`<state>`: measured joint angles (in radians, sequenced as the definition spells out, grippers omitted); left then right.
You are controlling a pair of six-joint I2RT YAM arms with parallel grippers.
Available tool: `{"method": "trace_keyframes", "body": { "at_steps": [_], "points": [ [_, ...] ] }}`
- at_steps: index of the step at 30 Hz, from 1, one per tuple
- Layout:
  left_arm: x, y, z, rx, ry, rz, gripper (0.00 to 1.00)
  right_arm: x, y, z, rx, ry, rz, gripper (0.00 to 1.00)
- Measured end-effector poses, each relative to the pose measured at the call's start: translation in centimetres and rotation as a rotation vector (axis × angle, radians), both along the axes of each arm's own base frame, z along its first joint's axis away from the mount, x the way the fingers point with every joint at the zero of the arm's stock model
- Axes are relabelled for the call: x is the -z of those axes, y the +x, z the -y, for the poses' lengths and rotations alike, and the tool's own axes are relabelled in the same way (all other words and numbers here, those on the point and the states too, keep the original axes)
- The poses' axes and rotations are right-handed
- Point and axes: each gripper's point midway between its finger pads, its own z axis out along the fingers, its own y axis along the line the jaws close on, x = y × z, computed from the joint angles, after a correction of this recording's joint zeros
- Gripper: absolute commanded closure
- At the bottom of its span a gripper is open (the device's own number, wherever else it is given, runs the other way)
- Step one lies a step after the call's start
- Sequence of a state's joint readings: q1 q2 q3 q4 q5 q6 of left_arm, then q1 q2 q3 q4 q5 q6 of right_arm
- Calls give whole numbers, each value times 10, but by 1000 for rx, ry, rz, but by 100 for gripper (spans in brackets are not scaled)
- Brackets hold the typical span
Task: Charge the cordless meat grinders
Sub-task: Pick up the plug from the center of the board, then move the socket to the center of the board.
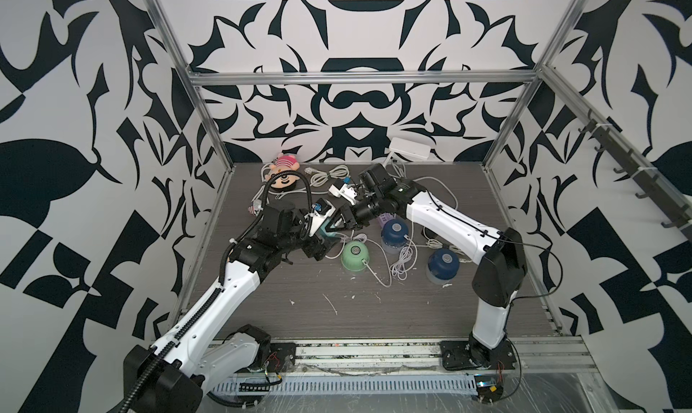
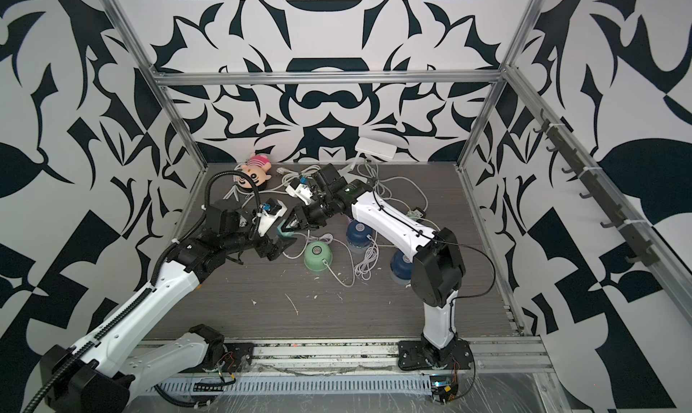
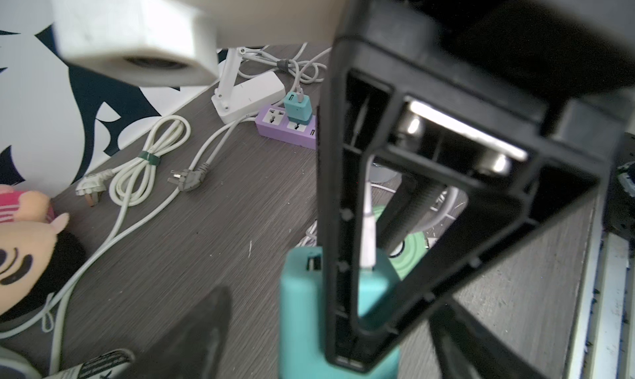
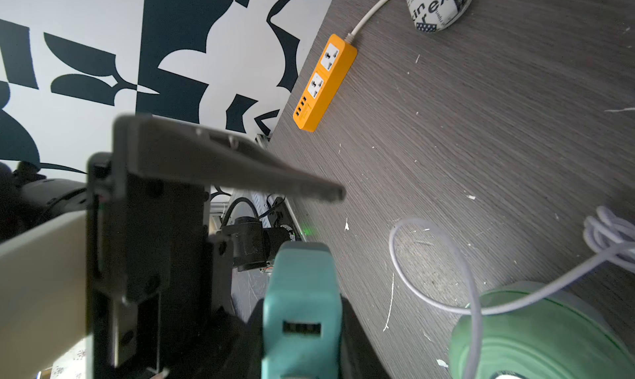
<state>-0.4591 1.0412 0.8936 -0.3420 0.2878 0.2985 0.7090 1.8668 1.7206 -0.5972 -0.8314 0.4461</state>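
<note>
Top views, right gripper [image 1: 332,229]: is reaching in from the right side of the table [image 1: 374,310] and clamping on the teal adapter [image 1: 326,236].
Top views, left gripper [image 1: 322,244]: is hovering just beside that adapter, jaws standing apart.
Top views, mint green grinder [image 1: 355,257]: is standing upright near mid-table, just beside both grippers, with a white cable [image 1: 378,276] trailing from its side.
Top views, farther navy grinder [image 1: 394,233]: is sitting beside the purple power strip [image 1: 385,218], under the right arm.
Top views, nearer navy grinder [image 1: 443,265]: is standing well apart from both grippers (in a top view the right arm is partly hiding it [image 2: 400,267]).
Left wrist, teal adapter [image 3: 302,308]: is carrying a white USB plug [image 3: 367,236] in one port, while the right gripper's black finger [image 3: 343,222] is pressing along its side.
Left wrist, left gripper's finger [image 3: 199,332]: is standing clear of the adapter.
Left wrist, purple power strip [image 3: 292,130]: is holding a second teal adapter [image 3: 298,110], with the plush toy [image 3: 24,243] lying well apart.
Right wrist, teal adapter [image 4: 302,308]: is sitting pinched between the right gripper's dark fingers [image 4: 251,325].
Right wrist, mint green grinder [image 4: 536,332]: is standing near the adapter, a white cable looping over its dome.
Right wrist, orange power strip [image 4: 324,81]: is lying along the wall, well apart.
</note>
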Motion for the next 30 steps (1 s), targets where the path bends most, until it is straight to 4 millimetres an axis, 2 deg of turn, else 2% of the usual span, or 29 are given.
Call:
{"method": "trace_keyframes", "body": {
  "at_steps": [2, 4, 8, 11, 13, 15, 16, 18, 21, 24, 30],
  "points": [
    [0, 4, -3, -37, 1, 0, 0, 2, 7, 3, 33, -8, 18, 100],
    [0, 11, -10, -104, 2, -9, 1, 6, 20, 15, 98, -32, 37, 100],
    [8, 37, -41, -382, 19, -86, 1, 14, 58, 65, 305, -118, 82, 100],
    [17, 72, -80, -652, 38, -195, 1, 15, 79, 100, 437, -169, 122, 100],
    [34, 92, -118, -845, 36, -277, 0, 14, 85, 114, 490, -191, 145, 100],
    [65, 100, -171, -1072, 25, -387, 1, 14, 84, 118, 506, -202, 158, 100],
    [77, 99, -191, -1149, 15, -426, 1, 14, 82, 118, 506, -204, 160, 100],
    [105, 85, -245, -1357, -39, -528, 1, 15, 79, 117, 503, -205, 166, 100],
    [128, 56, -306, -1606, -121, -609, 0, 17, 72, 118, 498, -205, 169, 100],
    [137, 40, -334, -1743, -182, -631, 0, 18, 66, 120, 495, -203, 168, 100],
    [152, 28, -364, -1859, -267, -676, 1, 14, 65, 118, 493, -182, 174, 100]
  ]
}}
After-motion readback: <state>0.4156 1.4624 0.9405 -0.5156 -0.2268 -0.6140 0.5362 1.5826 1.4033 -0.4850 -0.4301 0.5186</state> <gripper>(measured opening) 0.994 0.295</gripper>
